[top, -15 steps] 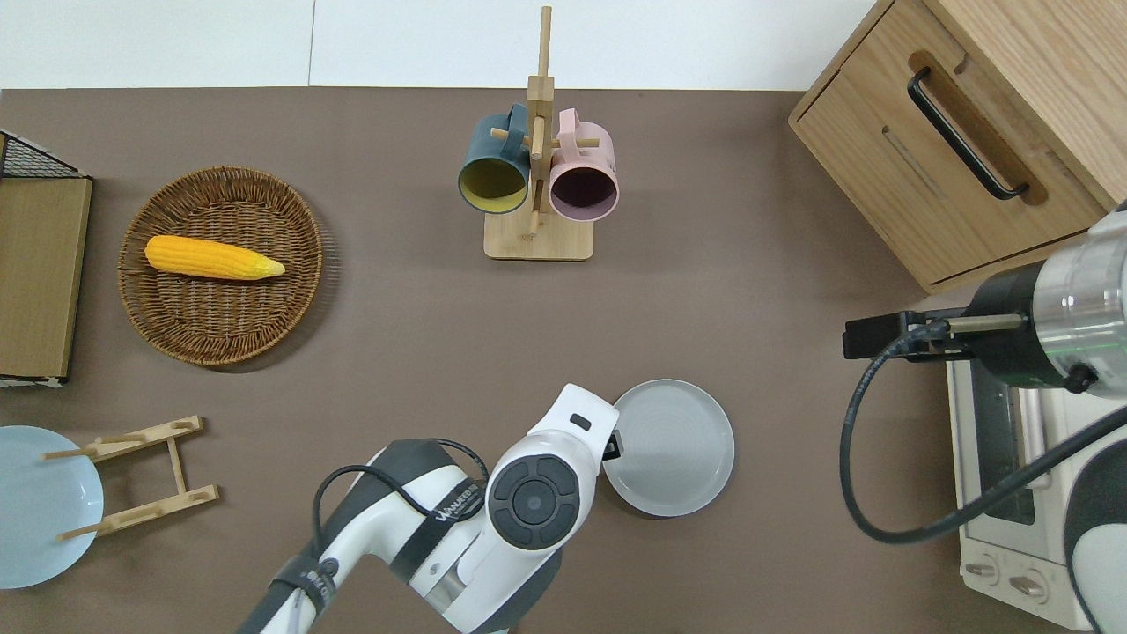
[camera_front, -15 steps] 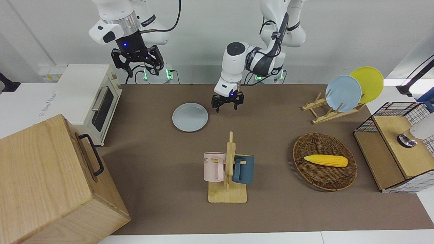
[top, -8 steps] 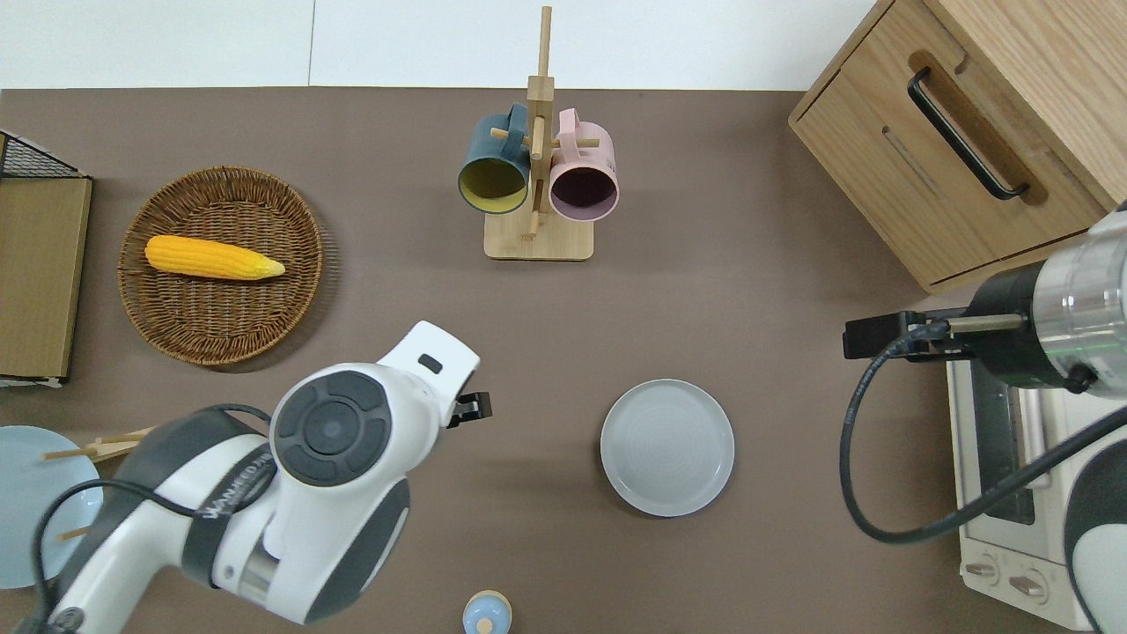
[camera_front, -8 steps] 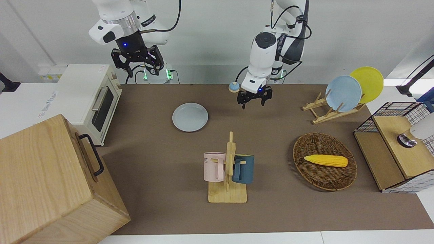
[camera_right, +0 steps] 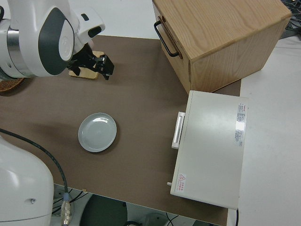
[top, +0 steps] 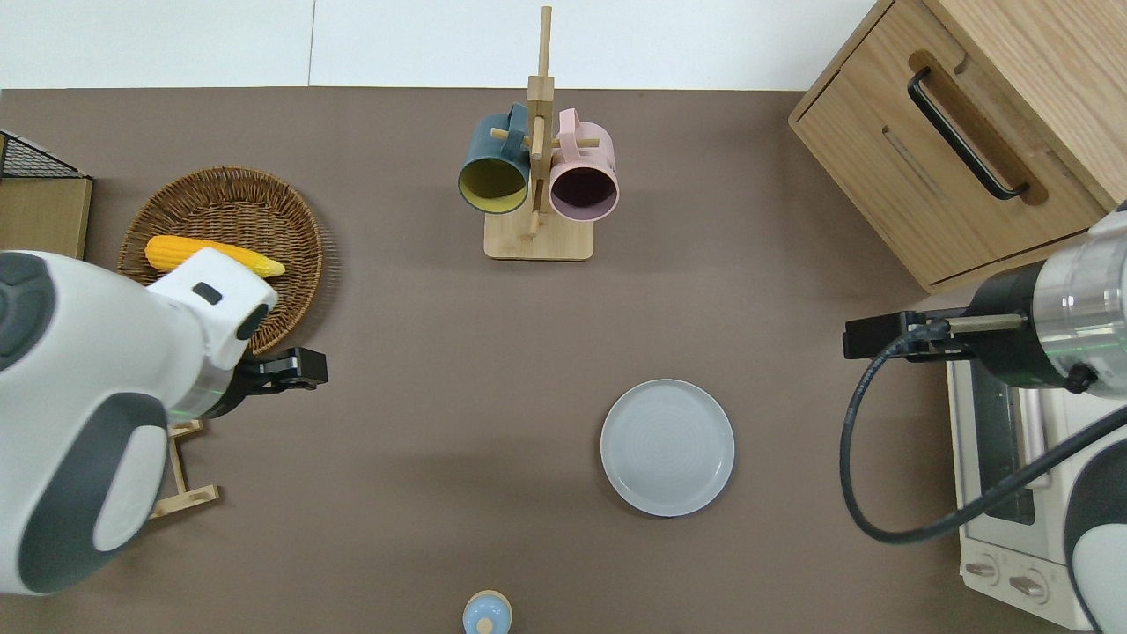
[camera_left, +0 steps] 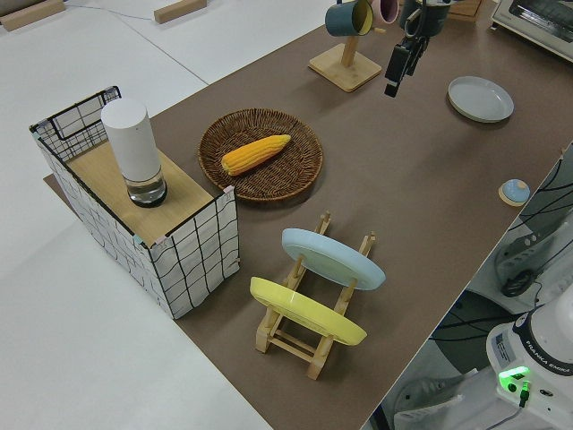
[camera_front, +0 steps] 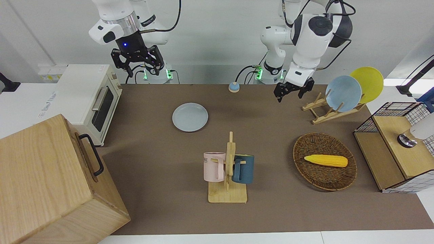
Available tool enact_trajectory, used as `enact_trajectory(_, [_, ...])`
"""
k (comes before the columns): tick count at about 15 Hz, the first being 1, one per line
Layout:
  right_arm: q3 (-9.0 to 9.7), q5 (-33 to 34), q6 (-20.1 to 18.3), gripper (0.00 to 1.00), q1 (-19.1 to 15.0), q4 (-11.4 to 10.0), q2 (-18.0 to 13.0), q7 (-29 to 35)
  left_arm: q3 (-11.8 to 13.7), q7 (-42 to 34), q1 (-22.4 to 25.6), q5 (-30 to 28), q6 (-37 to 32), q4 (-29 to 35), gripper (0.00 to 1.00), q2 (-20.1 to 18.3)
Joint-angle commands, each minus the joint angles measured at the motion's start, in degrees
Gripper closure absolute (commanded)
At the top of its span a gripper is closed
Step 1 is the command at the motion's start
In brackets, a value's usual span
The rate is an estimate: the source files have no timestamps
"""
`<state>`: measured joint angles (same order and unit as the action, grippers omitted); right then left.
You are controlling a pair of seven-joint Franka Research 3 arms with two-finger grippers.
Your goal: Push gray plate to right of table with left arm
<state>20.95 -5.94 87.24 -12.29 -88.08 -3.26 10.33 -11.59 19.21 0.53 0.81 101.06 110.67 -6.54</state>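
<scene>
The left gripper (camera_front: 293, 90) hangs in the air at the upper right of the front view, and in the overhead view (top: 290, 370) it sits at mid-left of the frame, over bare surface (top: 423, 352) just off the edge of the wicker basket (top: 290, 229); whether its fingers are wide or narrow I cannot tell. The right gripper (camera_front: 137, 61) is parked at the upper left of the front view; its fingers look spread apart.

The gray plate (top: 667, 446) lies flat on the surface at lower centre-right of the overhead view, well apart from the left gripper, with the toaster oven (top: 1012, 493) at the frame's right edge and the mug stand (top: 537, 238) above it in the frame; nothing touches it.

Judging from the layout, the plate already rests toward the right arm's end of the surface, so little or nothing of the push may remain. If more is needed, the gripper should come down to the rim on the side facing the basket, set its fingertips low against that raised edge, and press along a line through the plate's middle, so that it slides straight and does not spin away; stop short of the oven.

The plate is round, so it has no long axis and no heading; it lies face up.
</scene>
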Motion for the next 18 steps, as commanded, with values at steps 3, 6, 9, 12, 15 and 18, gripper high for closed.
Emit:
enact_trajectory(3, [0.23, -0.9, -0.3, 0.005, -0.4, 0.8, 0.4, 0.1, 5.6, -2.9, -1.8, 0.0, -5.9, -4.0, 0.0, -1.7])
enact_trajectory(6, [0.23, -0.9, -0.3, 0.005, -0.4, 0.8, 0.4, 0.1, 9.1, -5.4, -3.8, 0.1, -13.9, -14.0, 0.0, -0.1])
enact_trajectory(9, [0.23, -0.9, -0.3, 0.005, -0.4, 0.8, 0.4, 0.1, 9.6, -5.6, -3.3, 0.5, -15.7, -16.4, 0.0, 0.4])
enact_trajectory(12, [0.23, -0.9, -0.3, 0.005, -0.4, 0.8, 0.4, 0.1, 9.7, -5.7, -3.0, 0.4, -15.8, -16.6, 0.0, 1.4])
enact_trajectory(15, [0.23, -0.9, -0.3, 0.005, -0.4, 0.8, 0.4, 0.1, 9.7, -5.6, -2.6, 0.2, -16.6, -20.1, 0.0, 3.5])
enact_trajectory(18, [0.23, -0.9, -0.3, 0.005, -0.4, 0.8, 0.4, 0.1, 9.8, -5.6, -2.3, 0.0, -16.6, -20.3, 0.0, 3.6])
